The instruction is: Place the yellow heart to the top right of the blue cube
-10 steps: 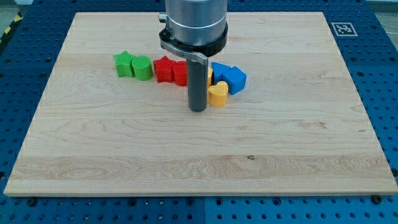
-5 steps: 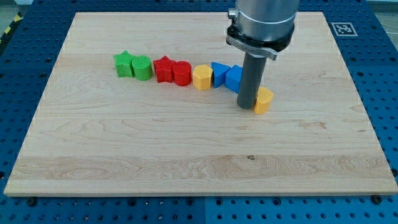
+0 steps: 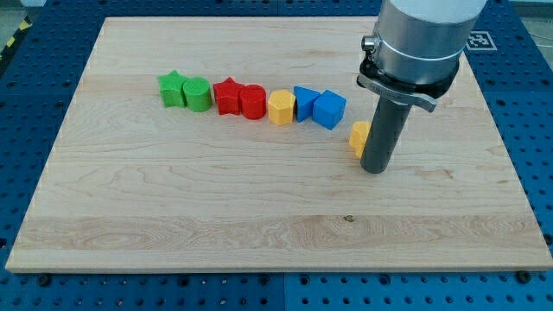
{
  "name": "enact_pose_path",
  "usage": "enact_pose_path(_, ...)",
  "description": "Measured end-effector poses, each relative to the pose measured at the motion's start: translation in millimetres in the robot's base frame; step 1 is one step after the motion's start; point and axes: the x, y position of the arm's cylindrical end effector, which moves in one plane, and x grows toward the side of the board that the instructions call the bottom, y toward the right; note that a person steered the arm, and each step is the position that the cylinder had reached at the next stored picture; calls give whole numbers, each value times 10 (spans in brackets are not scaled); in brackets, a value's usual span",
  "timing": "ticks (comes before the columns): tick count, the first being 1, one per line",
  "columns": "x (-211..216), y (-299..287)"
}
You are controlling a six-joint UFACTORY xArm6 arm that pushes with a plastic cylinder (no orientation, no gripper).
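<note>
A wooden surface (image 3: 173, 225) lies on a blue perforated bench. A thick dark rod hangs from a grey arm at the view's right. There is no pincer on this arm, so nothing is grasped or released; my tip (image 3: 374, 170) rests on the wood.

The yellow heart (image 3: 359, 137) sits touching the rod's left side, partly hidden behind it. It lies to the right of the blue cube (image 3: 329, 110) and slightly toward the view's bottom, a small gap apart.

A row of blocks runs leftward from the blue cube: a second blue block (image 3: 305, 102) touching it, a yellow block (image 3: 280, 108), a red cylinder (image 3: 252, 102), a red star (image 3: 227, 95), a green cylinder (image 3: 198, 93) and a green star (image 3: 173, 88).

As a judgement, the task is partly done: the heart is clear of the row and on the cube's right. What remains is moving it toward the view's top, which likely means bringing my tip round below the heart.
</note>
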Motion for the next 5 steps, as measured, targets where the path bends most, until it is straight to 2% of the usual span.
enact_pose_path(3,-35,-59)
enact_pose_path(5,-281,-160)
